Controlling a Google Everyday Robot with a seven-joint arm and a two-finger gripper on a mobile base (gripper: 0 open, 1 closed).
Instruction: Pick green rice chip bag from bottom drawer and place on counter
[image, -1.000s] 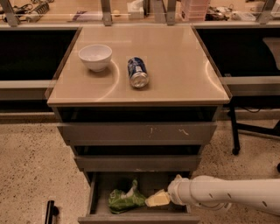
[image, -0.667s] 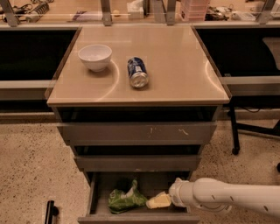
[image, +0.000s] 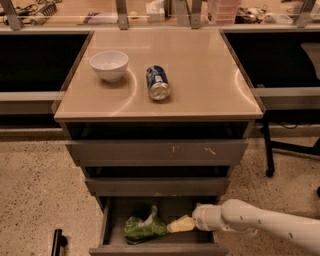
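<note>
1. Worktop (image: 200, 75): glossy beige top of the grey three-drawer cabinet. It carries a white bowl (image: 109, 65) at far left and a blue soda can (image: 158, 82) lying on its side just right of the bowl. The right half is bare.
2. Bottom drawer (image: 150, 249): pulled out toward the near side, with its inside open to view.
3. Green rice chip bag (image: 144, 229): crumpled, lying on the drawer floor left of centre, not yet lifted.
4. Pincer (image: 180, 224): white, pointing left, its tip at a pale yellowish block inside the drawer, right of the bag. Whether it is open or closed, and whether it has hold of the bag, cannot be told.
5. Arm (image: 260, 225): white, entering low from the right over the drawer's right side.
6. Step in hand, as judged: reaching down for the bag before the lift.
7. Risks, as judged:
   - A hold on loose foil only; the slick bag may slip out on the way up.
   - A sideways push may slide the bag left instead of catching it.
   - The middle drawer (image: 155, 186) overhangs the far part of the opening, and a steep lift may snag the bag or arm on its front.
   - A careless set-down may roll the can or knock the bowl.
</note>
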